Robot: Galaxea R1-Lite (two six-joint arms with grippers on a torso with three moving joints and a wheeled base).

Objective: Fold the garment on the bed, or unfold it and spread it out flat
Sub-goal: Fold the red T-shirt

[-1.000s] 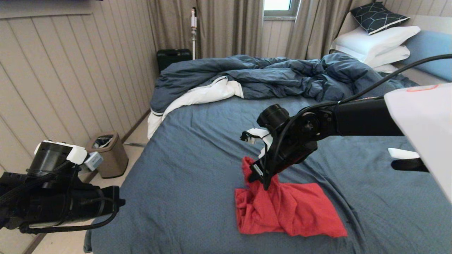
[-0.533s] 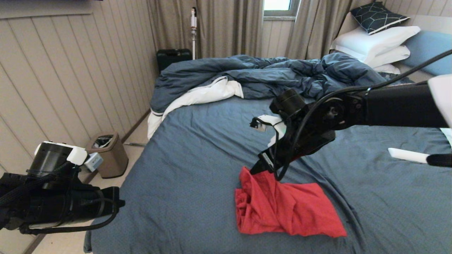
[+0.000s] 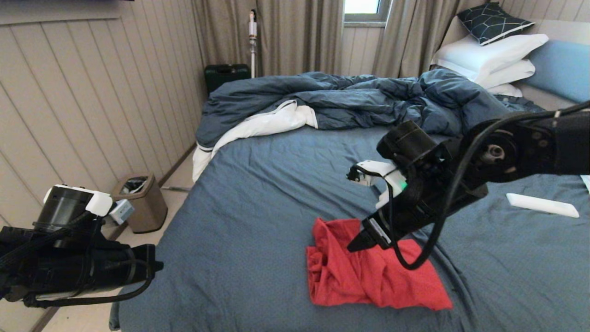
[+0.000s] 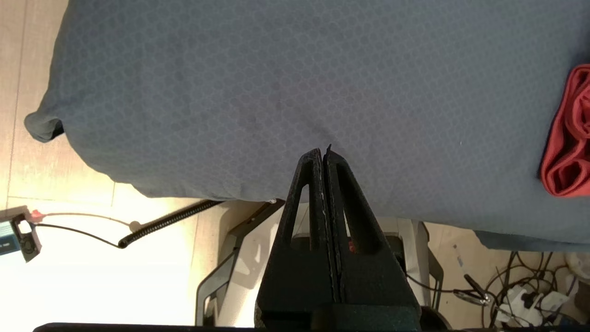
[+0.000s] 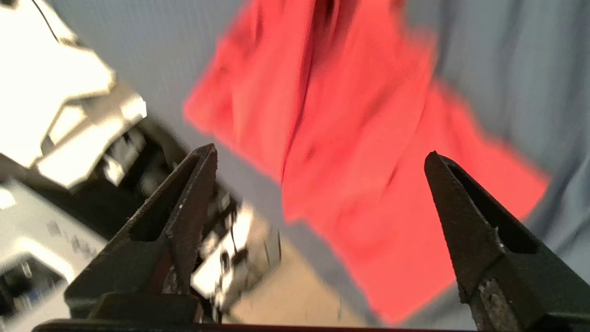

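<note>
so the garment (image 3: 368, 269) is a red crumpled heap lying on the bed (image 3: 258, 193), bunched into folds with one edge poking up toward the far side, no lettering showing from here. The right claw (image 3: 364, 240) hangs right over its upper middle, tips angled down at the cloth, and in the right wrist view the two fingers (image 5: 189, 207) are spread wide with nothing between them, just the red fabric (image 5: 350, 138) below, apart from the tips as far as I can tell, though that view is blurry

The left claw (image 4: 325, 154) is parked off to the side by the bed's near left corner, fingers pressed together and empty. The shirt's rolled edge (image 4: 569, 138) sits well apart from it, off to its side

Past the right claw, further up the bed, there's a rumpled dark blue duvet (image 3: 350, 99) with a white underside showing, then white pillows (image 3: 488, 57) and a dark patterned cushion (image 3: 493, 20) against the headboard. A flat white object (image 3: 541, 205) lies on the sheet beyond the right arm. On the floor near the left arm is a small brown bin (image 3: 143, 200)
</note>
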